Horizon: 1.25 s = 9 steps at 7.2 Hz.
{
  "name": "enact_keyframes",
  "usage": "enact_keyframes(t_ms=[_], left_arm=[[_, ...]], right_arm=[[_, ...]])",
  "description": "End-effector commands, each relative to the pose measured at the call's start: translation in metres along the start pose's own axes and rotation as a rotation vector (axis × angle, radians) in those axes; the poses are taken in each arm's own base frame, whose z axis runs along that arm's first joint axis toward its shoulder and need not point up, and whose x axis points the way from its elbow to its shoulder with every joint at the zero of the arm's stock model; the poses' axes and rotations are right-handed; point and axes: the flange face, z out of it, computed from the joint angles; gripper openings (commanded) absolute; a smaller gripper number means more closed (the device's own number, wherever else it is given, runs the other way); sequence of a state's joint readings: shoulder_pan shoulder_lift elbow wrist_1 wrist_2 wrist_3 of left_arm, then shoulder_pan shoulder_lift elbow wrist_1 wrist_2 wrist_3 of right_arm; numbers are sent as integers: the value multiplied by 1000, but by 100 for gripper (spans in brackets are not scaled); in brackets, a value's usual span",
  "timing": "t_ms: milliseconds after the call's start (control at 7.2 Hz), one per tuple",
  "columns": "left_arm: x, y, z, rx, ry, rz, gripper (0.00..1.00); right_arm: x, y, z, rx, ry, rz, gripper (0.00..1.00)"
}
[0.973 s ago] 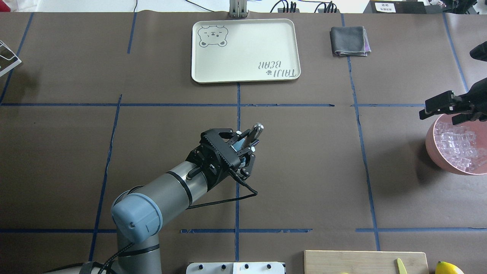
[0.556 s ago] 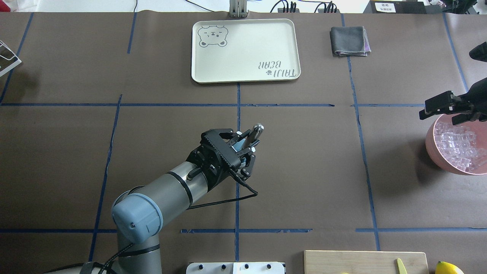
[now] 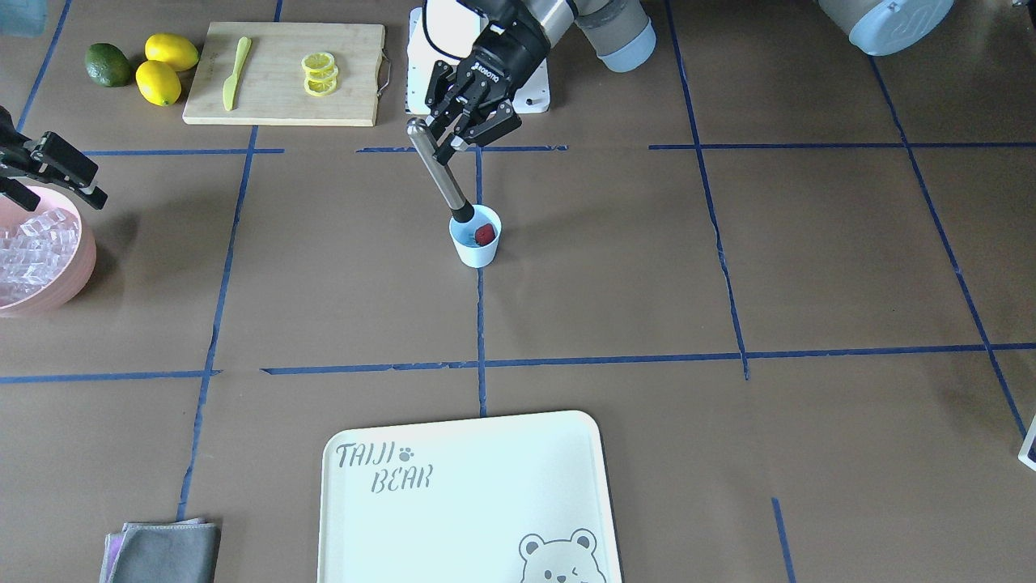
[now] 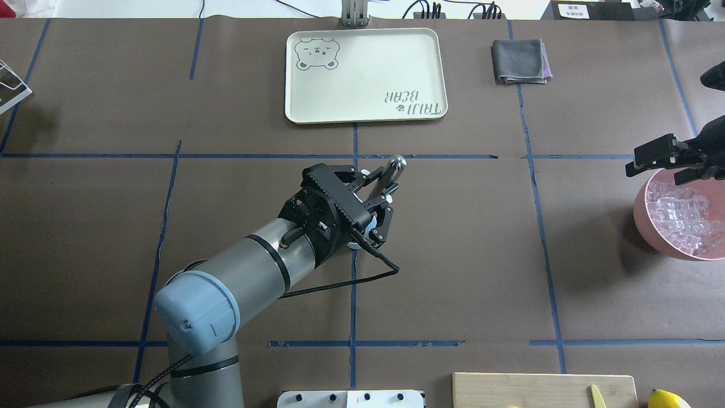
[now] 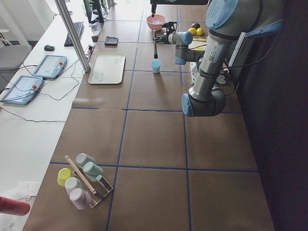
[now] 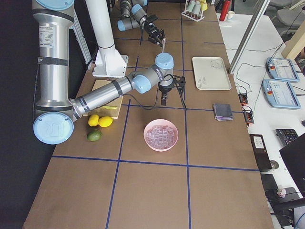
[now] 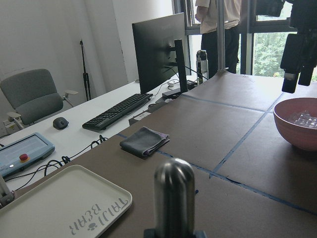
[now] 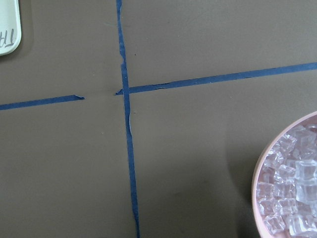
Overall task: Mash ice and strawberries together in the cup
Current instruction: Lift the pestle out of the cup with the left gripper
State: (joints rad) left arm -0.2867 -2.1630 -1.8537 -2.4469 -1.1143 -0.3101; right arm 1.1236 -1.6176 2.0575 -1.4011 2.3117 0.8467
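The cup (image 3: pixel 476 249) is seen upright near the middle of the desk (image 3: pixel 728 267), on a blue tape line. 1 red strawberry (image 3: pixel 484 235) is visible inside it, against the wall nearer the camera across the desk. A metal muddler (image 3: pixel 443 180) is clamped near its upper end by the left end effector (image 3: pixel 450 142) and is held tilted, its black lower tip held just above the cup. The tip does not touch the fruit, and no ice can be made out inside the cup. The ice (image 3: pixel 28 251) is piled in a pink bowl (image 3: pixel 81 267) at the desk's end on the robot's right. Above that bowl's edge the right end effector (image 4: pixel 654 173) is held with its jaws apart, with nothing between them.
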Motion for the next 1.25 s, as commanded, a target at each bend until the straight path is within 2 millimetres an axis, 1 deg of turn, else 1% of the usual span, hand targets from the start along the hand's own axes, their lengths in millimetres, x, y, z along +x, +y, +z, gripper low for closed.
enact_keyframes(t_ms=[0,139,278,417,556,695,834,973,1112], left_arm=[[-35,-27,-8,-78,-91,-3,0],[-55,-32,-4,-84,-135,-92,0],[-74,-24,-4,-94,-171,-125,0],[-107,16,-9,-151,-239,-188,0],[-139,45,-15,-225,-268,-221,0],[-184,58,-24,-346,-277,-228,0],[-231,57,-56,-503,-331,-246,0],[-279,46,-86,-700,-374,-330,0],[-322,41,-111,-839,-411,-454,0]], right_arm=[[34,-16,-5,18,29,-32,100],[57,-26,-8,29,47,-51,100],[78,-27,-8,26,63,-76,100],[99,-22,-11,25,78,-94,100],[111,-16,-9,14,87,-116,100],[118,-13,-10,13,91,-110,100],[123,-9,-9,11,93,-106,100],[123,-7,-12,15,92,-105,100],[123,-6,-13,17,92,-105,100]])
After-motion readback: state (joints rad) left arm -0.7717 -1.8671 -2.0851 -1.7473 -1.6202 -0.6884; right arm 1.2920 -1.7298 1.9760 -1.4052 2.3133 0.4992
